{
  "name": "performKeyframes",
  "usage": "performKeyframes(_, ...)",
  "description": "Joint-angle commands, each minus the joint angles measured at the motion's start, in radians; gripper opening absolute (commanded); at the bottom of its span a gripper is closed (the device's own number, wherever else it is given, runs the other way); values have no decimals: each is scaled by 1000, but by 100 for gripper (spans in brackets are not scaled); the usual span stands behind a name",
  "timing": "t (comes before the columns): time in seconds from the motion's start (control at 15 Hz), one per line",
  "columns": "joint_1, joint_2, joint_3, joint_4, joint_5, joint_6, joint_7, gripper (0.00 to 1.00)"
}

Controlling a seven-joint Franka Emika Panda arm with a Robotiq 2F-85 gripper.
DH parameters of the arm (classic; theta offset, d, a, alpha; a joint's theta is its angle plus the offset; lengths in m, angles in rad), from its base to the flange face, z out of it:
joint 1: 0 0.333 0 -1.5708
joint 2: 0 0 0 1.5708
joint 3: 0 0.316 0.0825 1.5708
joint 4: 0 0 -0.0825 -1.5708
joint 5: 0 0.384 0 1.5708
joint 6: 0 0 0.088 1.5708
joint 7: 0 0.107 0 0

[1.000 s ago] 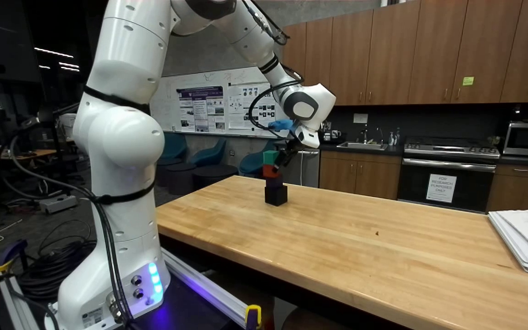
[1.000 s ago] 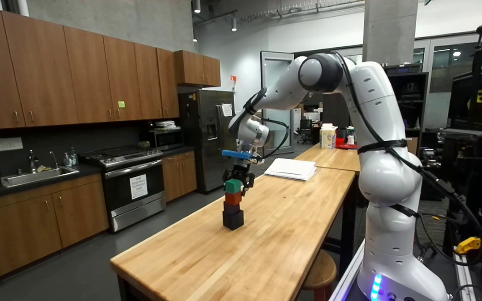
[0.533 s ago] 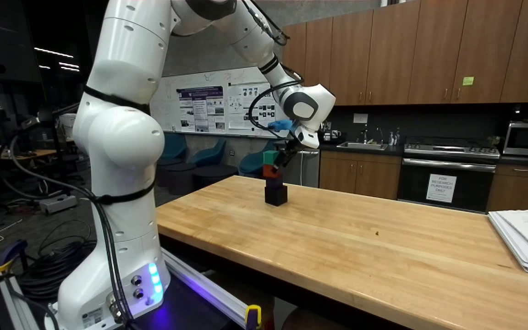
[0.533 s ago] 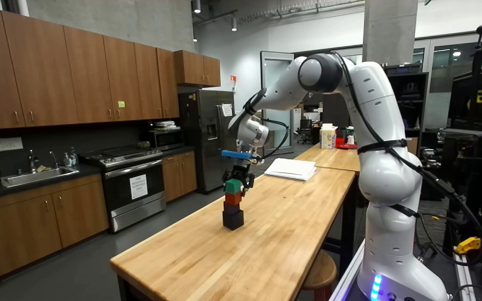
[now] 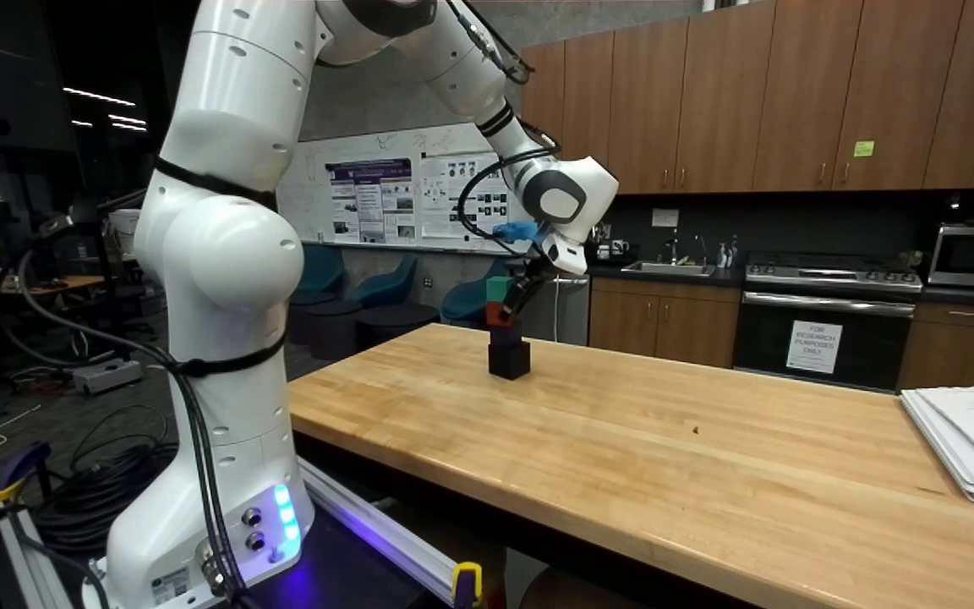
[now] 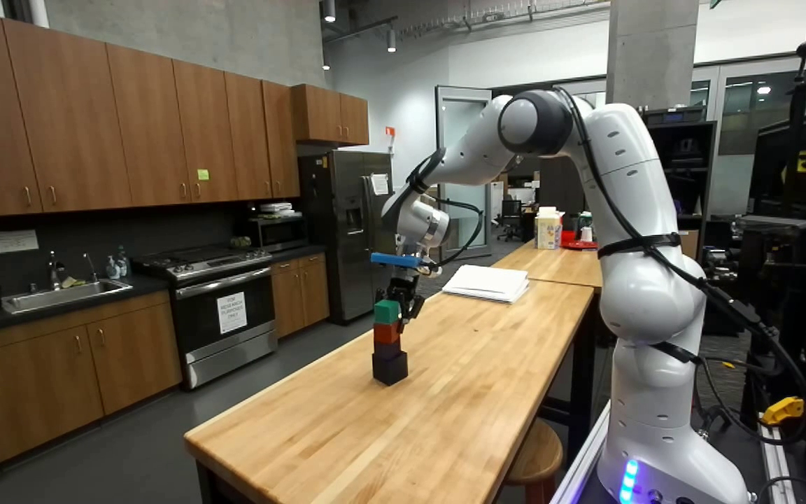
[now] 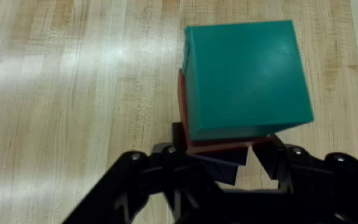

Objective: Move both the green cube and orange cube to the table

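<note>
Tabletop (image 6: pixel 403 441): wooden, with the arm (image 6: pixel 648 301) mounted beside one long edge. Pincer (image 7: pixel 223 143): tilted, jaws drawn in to one cube's width, apparently clasping the orange cube (image 6: pixel 385 333). Black cube (image 6: pixel 390 369): standing nearer the opposite long edge, a smaller dark cube (image 6: pixel 386 349) on it. Orange cube: third up, directly between the pincer's jaws. Green cube (image 7: pixel 250 74): on top of the orange cube, seemingly ungripped. The coming move presumably turns on this relation: lifting the orange cube carries both, the green resting loose, so any tilt risks its fall.
</note>
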State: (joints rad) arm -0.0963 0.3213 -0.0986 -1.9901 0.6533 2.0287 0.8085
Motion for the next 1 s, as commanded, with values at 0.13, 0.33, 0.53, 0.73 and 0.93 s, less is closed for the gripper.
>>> performKeyframes(0.13, 6, -16, 0, -8, 5, -22, 7, 32)
performKeyframes(0.33, 10, -20, 2, -12, 5, -28, 7, 32)
performKeyframes(0.53, 18, -25, 6, -17, 6, -34, 6, 32)
performKeyframes(0.73, 28, -28, 11, -23, 4, -39, 2, 32)
performKeyframes(0.93, 40, -28, 19, -28, 3, -44, -1, 32)
